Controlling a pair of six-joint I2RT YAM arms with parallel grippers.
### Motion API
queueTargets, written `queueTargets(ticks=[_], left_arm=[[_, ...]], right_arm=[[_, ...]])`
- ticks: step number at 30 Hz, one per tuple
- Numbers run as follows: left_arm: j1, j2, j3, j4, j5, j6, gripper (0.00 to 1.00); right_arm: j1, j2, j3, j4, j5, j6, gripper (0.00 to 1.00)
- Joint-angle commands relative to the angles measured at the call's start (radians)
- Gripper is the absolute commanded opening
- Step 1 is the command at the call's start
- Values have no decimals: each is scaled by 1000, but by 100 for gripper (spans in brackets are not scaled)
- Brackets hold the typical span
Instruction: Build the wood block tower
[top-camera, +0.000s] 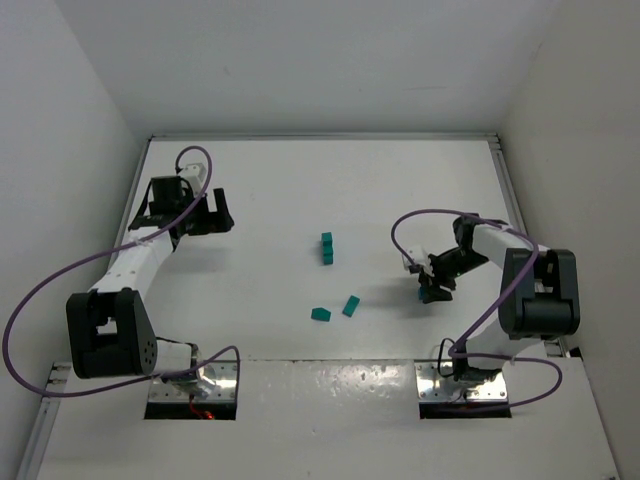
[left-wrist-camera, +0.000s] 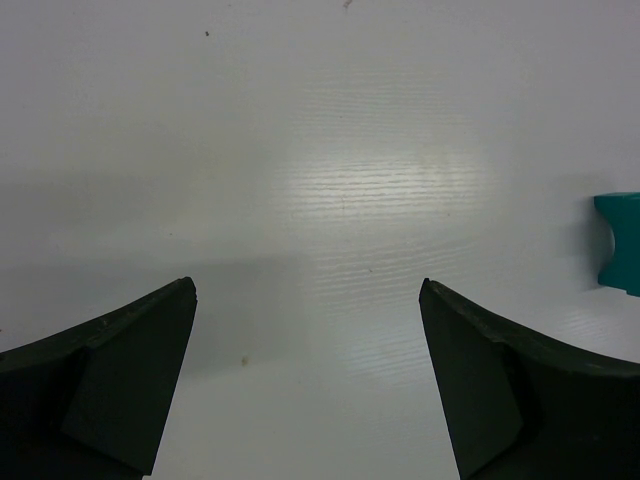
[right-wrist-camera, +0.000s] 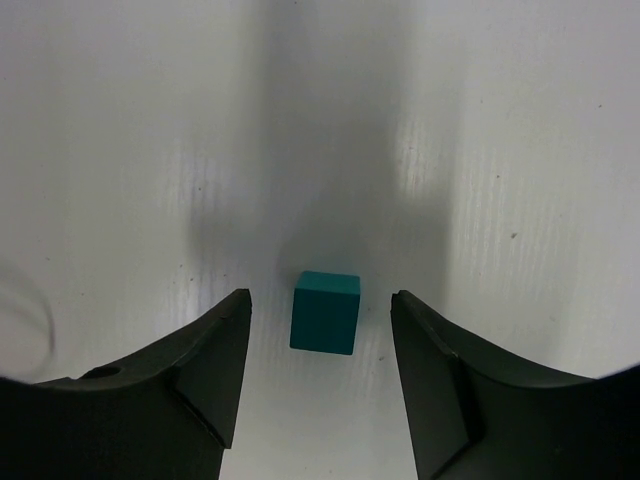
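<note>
The tower (top-camera: 326, 248) is a short teal-green column of stacked blocks at the table's middle. Two loose wood blocks (top-camera: 320, 314) (top-camera: 350, 306) lie in front of it. My right gripper (top-camera: 434, 291) is open, low over the table right of them. In the right wrist view a teal cube (right-wrist-camera: 325, 312) stands on the table between the open fingers of that gripper (right-wrist-camera: 321, 298), with a gap on each side. My left gripper (top-camera: 215, 212) is open and empty at the far left. Its wrist view shows the open gripper (left-wrist-camera: 307, 290) over bare table and a teal block (left-wrist-camera: 620, 243) at the right edge.
The white table (top-camera: 270, 180) is boxed in by white walls on the left, right and back. Purple cables (top-camera: 430, 214) loop from both arms. Two metal base plates (top-camera: 465, 385) sit at the near edge.
</note>
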Motion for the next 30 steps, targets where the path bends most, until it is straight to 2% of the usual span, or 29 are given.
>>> queueTargets(ticks=[1, 7, 10, 13, 15, 18, 20, 21, 22, 24, 25, 26, 27, 28, 29, 30], left_arm=[[1, -5, 39, 17, -5, -3, 100], [1, -5, 48, 17, -16, -12, 100], [1, 4, 48, 17, -16, -12, 100], [1, 4, 48, 17, -16, -12, 100], [1, 4, 48, 17, -16, -12, 100], [1, 4, 48, 17, -16, -12, 100], [-8, -8, 48, 17, -43, -12, 100], [-9, -8, 39, 17, -54, -22, 100], [-9, -37, 27, 27, -63, -23, 100], [-18, -59, 11, 36, -95, -33, 100], [-18, -70, -3, 36, -96, -42, 100], [-30, -91, -3, 36, -115, -42, 100], [-30, -102, -12, 36, -115, -53, 100], [-39, -111, -12, 36, -132, -67, 100], [-39, -126, -21, 36, -141, -67, 100], [-48, -136, -21, 36, -155, -81, 100]], right_arm=[[-3, 11, -15, 17, -10, -5, 57], [-6, 20, -18, 28, -7, 3, 50], [-6, 18, -24, 52, -7, 27, 38], [-6, 12, -26, 56, -3, 43, 19], [-6, 3, -32, 71, -1, 63, 12], [3, -46, -44, 95, -15, 127, 7], [23, -115, -43, 99, -29, 234, 0], [53, -138, -47, 124, -30, 271, 0], [66, -214, -52, 149, -20, 399, 0], [174, -261, -37, 213, -21, 658, 0], [226, -319, -28, 224, -4, 734, 0], [260, -333, -18, 258, 17, 999, 0], [349, -345, 17, 284, 38, 1093, 0], [372, -359, 32, 286, 104, 1174, 0], [411, -358, 63, 286, 120, 1400, 0], [461, -358, 78, 292, 191, 1487, 0]])
